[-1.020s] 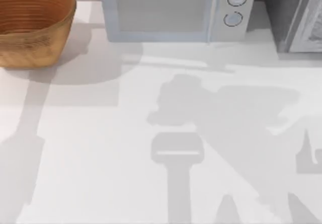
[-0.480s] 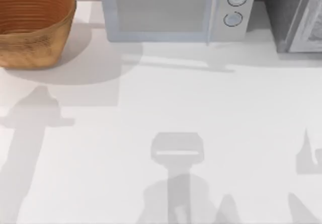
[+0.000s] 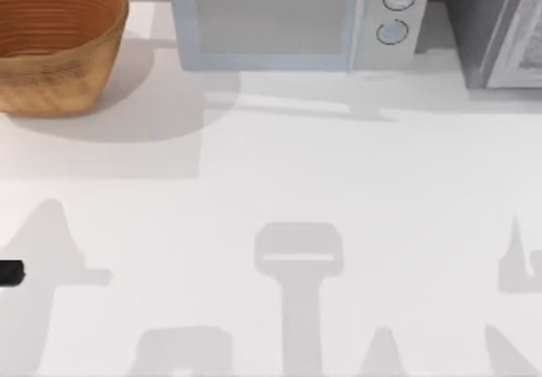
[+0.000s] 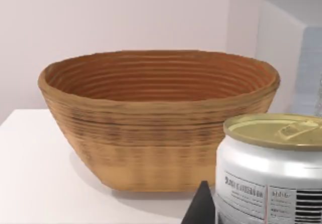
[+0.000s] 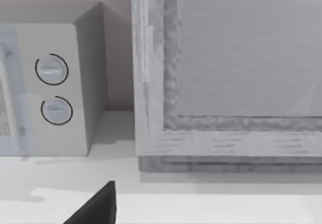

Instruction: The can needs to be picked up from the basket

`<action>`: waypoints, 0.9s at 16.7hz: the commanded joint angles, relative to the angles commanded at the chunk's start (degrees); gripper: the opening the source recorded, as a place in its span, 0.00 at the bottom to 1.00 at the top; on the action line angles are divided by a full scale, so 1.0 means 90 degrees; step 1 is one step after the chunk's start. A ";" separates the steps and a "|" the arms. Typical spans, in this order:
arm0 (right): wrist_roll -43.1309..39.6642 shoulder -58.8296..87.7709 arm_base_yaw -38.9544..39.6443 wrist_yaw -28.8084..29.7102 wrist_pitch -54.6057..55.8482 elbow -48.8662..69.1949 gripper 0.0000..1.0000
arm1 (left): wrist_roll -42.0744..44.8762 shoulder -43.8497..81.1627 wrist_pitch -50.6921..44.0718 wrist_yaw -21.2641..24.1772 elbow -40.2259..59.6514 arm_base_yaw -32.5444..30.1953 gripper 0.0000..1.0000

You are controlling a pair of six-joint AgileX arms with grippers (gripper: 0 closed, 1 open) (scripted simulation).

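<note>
- Left claw [image 4: 254,215] holds the can [image 4: 274,171]: one dark finger [image 4: 201,210] rests against the can's side, the other finger is hidden.
- Can is out of the basket [image 4: 151,128], upright, close to the left wrist camera, with the basket behind it and apart from it.
- Can: silver body, pale gold top with pull tab, printed label with barcode.
- Basket stands upright at the far left corner of the surface [image 3: 339,174]; its inside looks bare as far as can be seen.
- Left arm [image 3: 10,273]: a black bit at the top view's left edge, well apart from the basket.
- Microwave [image 3: 288,21] at the back, just right of the basket; grey cabinet [image 3: 500,30] at far right.
- Right claw [image 5: 95,208]: a dark part near the cabinet and microwave dials; cannot tell its state.
</note>
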 joint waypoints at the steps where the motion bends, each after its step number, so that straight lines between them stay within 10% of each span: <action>1: 0.0000 0.0000 0.0000 0.0000 0.0000 0.0000 1.00 | -0.0008 -0.0208 0.0110 0.0005 -0.0241 0.0022 0.00; 15: 0.0000 0.0000 0.0000 0.0000 0.0000 0.0000 1.00 | 0.0083 0.0609 0.0994 0.0339 0.0033 -0.0032 0.00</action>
